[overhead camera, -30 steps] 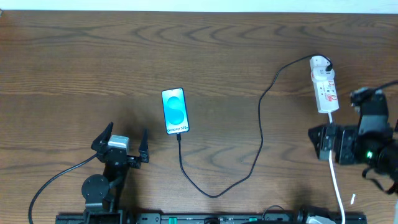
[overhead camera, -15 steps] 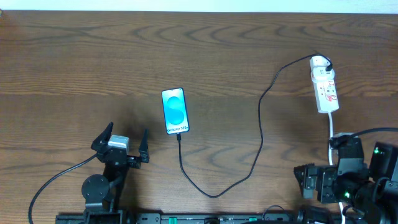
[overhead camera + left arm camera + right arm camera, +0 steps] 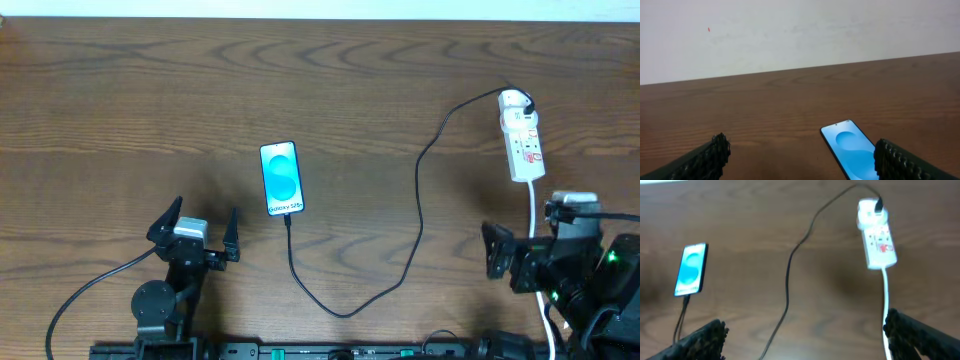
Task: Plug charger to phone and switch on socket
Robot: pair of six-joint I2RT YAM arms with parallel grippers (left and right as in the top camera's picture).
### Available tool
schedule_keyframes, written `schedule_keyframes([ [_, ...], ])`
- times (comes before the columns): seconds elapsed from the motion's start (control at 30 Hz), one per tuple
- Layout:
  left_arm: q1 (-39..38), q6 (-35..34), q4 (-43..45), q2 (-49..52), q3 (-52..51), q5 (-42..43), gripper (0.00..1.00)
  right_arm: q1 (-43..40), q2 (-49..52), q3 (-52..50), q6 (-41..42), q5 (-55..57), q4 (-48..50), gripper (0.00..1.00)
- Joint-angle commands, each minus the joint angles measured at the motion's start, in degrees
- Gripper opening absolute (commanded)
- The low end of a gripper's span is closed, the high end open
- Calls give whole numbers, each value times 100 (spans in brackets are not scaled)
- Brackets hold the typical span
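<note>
The slim black-edged smartphone (image 3: 281, 179) with a light blue screen is lying flat and face up on the brown wood-grain table (image 3: 120, 100), left of centre, with its long axis running from the near edge to the far edge. The long thin black charger cable (image 3: 418, 200) is meeting the phone's near short edge with its connector tip. Whether the tip is fully seated cannot be told. From there the cable is looping toward the near edge, rising to the right, and ending at the far end of the narrow white power strip (image 3: 521, 140) with red markings. The strip is lying at the right side of the table, well apart from the phone. Its switch position is too small to tell. A thicker white cord (image 3: 535, 225) is leaving the strip's near end and running toward the near edge.

The left gripper (image 3: 200, 222) is sitting near the front edge, just left of and nearer than the phone. Its black fingers are standing wide apart and gripping nothing. In the left wrist view the phone is showing beside the right-hand finger (image 3: 895, 160).

The right gripper (image 3: 805, 322) is sitting at the front right, nearer than the strip and over the white cord. Its fingers are spread fully and holding nothing.
</note>
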Motion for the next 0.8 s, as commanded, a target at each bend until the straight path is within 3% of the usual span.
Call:
schedule_keyframes([
  [0.0,28,13,-236,-37,-74,170,94,35,-127,-227,0,-68,407,99],
  [0.23,28,13,-236,-37,-74,170,94,35,-334,-1088,-885,-114,2000,99],
  [0.47,28,13,-236,-37,-74,170,94,35,-761,-2144,-894,-177,3429,99],
  [0.77,28,13,-236,-37,-74,170,94,37,-1410,-3259,-957,-177,4297,99],
])
